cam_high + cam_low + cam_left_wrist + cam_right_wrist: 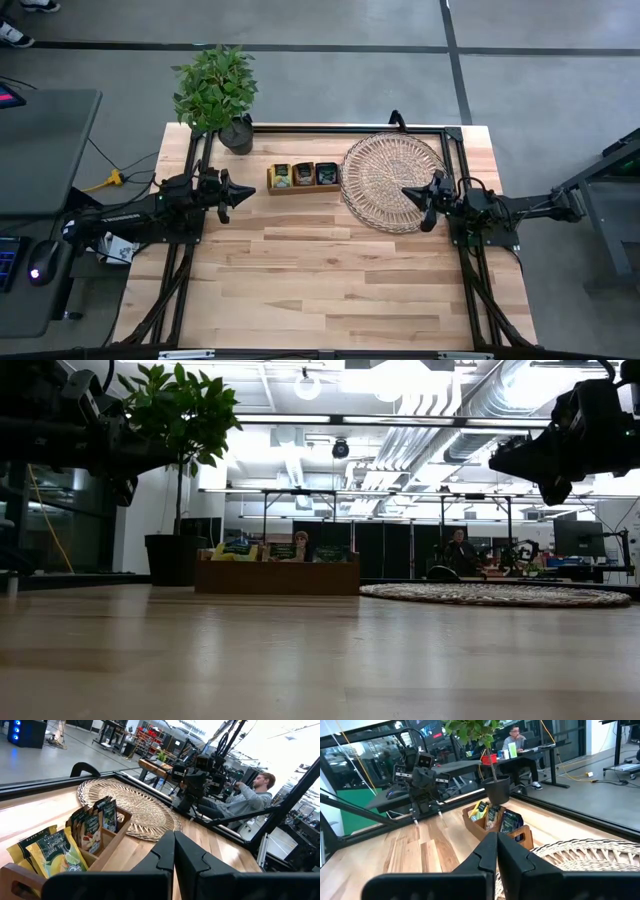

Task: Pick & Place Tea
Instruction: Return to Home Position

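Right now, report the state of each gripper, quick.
Left gripper: closed, holding nothing, raised beside the wooden box.
Right gripper: closed, holding nothing, raised over the wicker tray.

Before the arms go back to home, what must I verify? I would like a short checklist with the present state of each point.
1. Tea inside the wooden box: ok, sachets stand in all three compartments.
2. Wicker tray free of sachets: ok, none shows on it.
3. Left hand carries nothing: ok, fingers shut, raised above the table.
4. Right hand carries nothing: ok, fingers shut, raised over the tray's edge.
5. Plant apart from the left hand: ok.
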